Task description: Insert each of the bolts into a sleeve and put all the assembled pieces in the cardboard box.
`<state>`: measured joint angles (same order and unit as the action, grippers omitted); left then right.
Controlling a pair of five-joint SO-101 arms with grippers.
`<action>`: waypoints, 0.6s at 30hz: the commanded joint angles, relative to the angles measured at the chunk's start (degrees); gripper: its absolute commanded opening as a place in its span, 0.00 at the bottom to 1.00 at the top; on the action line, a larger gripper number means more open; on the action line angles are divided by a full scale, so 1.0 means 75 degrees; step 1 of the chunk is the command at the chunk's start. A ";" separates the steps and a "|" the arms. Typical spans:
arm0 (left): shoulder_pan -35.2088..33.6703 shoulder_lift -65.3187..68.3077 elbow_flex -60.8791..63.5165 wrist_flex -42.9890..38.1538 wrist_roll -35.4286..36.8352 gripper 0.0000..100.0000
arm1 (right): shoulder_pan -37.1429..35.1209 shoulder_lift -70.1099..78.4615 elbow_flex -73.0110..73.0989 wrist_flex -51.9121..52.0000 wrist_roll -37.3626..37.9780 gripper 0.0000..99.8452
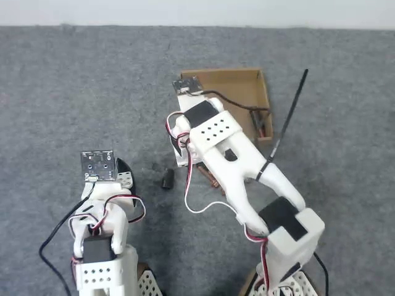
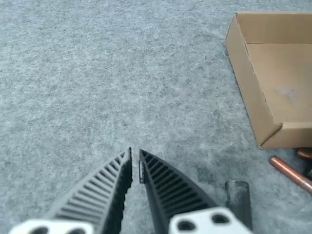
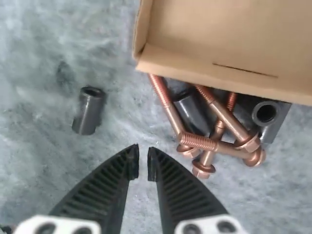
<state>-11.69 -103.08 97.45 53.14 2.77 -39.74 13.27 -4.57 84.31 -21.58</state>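
A lone dark sleeve (image 1: pixel 166 179) (image 3: pixel 87 109) (image 2: pixel 238 195) lies on the grey carpet. Right of it, several copper bolts (image 3: pixel 214 134) (image 1: pixel 207 176) are heaped with three more sleeves (image 3: pixel 267 114) against the cardboard box's (image 1: pixel 237 83) (image 3: pixel 195 68) (image 2: pixel 253 92) near wall. My right gripper (image 3: pixel 142 157) (image 1: pixel 180 151) hangs shut and holding nothing just short of the gap between the lone sleeve and the bolts. My left gripper (image 2: pixel 135 158) (image 1: pixel 122 174) is low over the carpet, left of the lone sleeve, shut with nothing held. A few dark and copper pieces (image 1: pixel 259 120) rest in the box's right corner.
The right arm's white body (image 1: pixel 228 148) covers part of the box and the bolt heap from above. A thin black strip (image 1: pixel 290 114) sticks out from that arm past the box. Bare carpet lies to the left and beyond the left gripper.
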 commanded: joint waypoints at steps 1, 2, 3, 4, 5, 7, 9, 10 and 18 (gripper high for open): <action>0.0012 0.0035 -0.0111 -0.0152 -0.0023 0.03 | -0.0053 0.0029 -0.0035 -0.0100 -0.0399 0.05; 0.0023 0.0035 -0.0111 -0.0152 -0.0023 0.03 | -0.0064 0.0088 -0.0035 -0.0100 -0.0539 0.07; 0.0035 0.0035 -0.0111 -0.0211 -0.0012 0.03 | -0.0064 0.0147 -0.0035 -0.0100 -0.0621 0.08; 0.0035 0.0047 -0.0111 -0.0293 -0.0012 0.03 | -0.0076 0.0217 -0.0035 -0.0100 -0.0668 0.08; 0.0035 0.0047 -0.0111 -0.0352 -0.0012 0.03 | -0.0076 0.0287 -0.0035 -0.0100 -0.0680 0.08; 0.0059 0.0047 -0.0111 -0.0363 -0.0012 0.03 | -0.0088 0.0358 -0.0035 -0.0088 -0.0692 0.07; 0.0199 0.0047 -0.0111 -0.0363 -0.0012 0.03 | -0.0088 0.0346 -0.0035 -0.0018 -0.0692 0.06; 0.0234 0.0047 -0.0111 -0.0363 -0.0012 0.03 | -0.0111 0.0311 -0.0012 -0.0006 -0.0692 0.06; 0.0281 0.0047 -0.0111 -0.0363 -0.0012 0.03 | -0.0768 -0.0592 0.1536 -0.1483 -0.1383 0.06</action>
<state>-9.67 -103.08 97.45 52.26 2.77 -44.13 15.21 4.22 77.80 -29.58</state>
